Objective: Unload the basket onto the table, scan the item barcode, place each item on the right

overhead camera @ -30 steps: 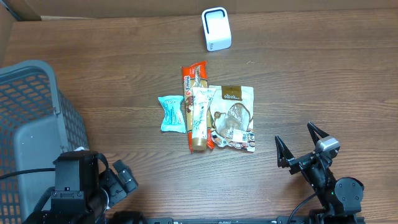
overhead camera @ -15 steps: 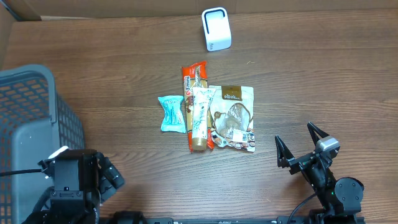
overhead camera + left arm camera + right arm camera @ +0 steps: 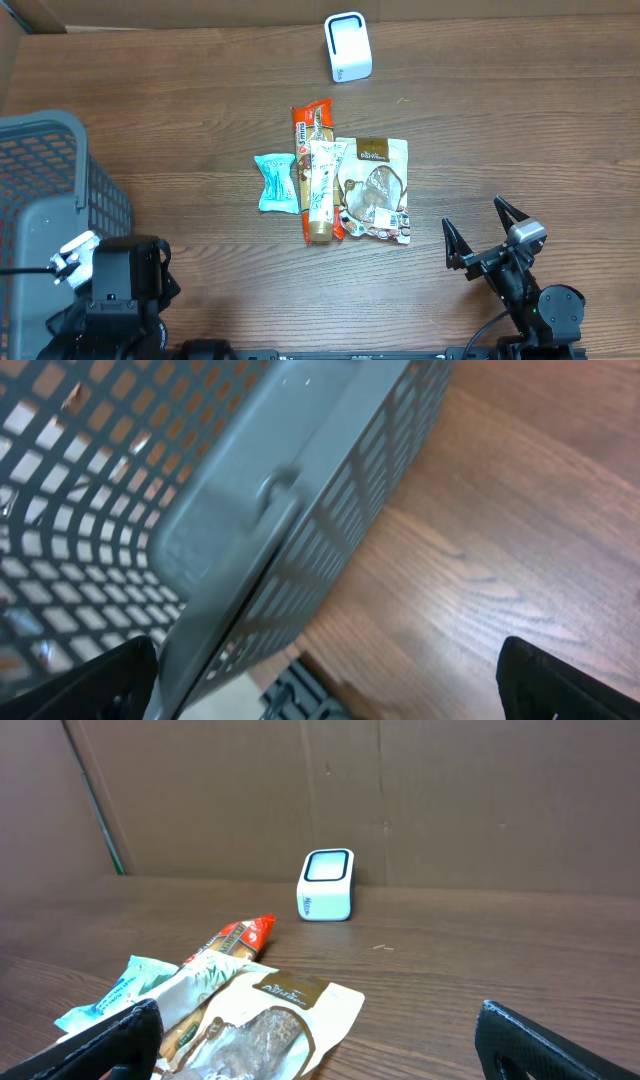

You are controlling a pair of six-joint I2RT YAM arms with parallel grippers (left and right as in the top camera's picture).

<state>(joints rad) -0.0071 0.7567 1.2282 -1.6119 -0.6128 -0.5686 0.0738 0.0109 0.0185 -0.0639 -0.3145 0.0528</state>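
Note:
Several packaged items lie together at the table's centre: a teal packet (image 3: 276,183), an orange bar (image 3: 312,122), a white and green tube (image 3: 320,188) and a brown and white pouch (image 3: 372,188). The pouch (image 3: 262,1025) is closest in the right wrist view. A white scanner (image 3: 348,46) stands upright at the far edge, also visible as the scanner (image 3: 327,885). My right gripper (image 3: 474,220) is open and empty, to the right of the items and nearer the front. My left gripper (image 3: 330,690) is open and empty, pointing at the basket (image 3: 260,510).
A grey mesh basket (image 3: 100,195) fills the left side of the table, right against my left arm (image 3: 120,285). Cardboard walls close off the far side behind the scanner. Bare wood lies between the items and my right gripper.
My left arm has swung left, away from the items and toward the basket. The right arm and the items have not moved.

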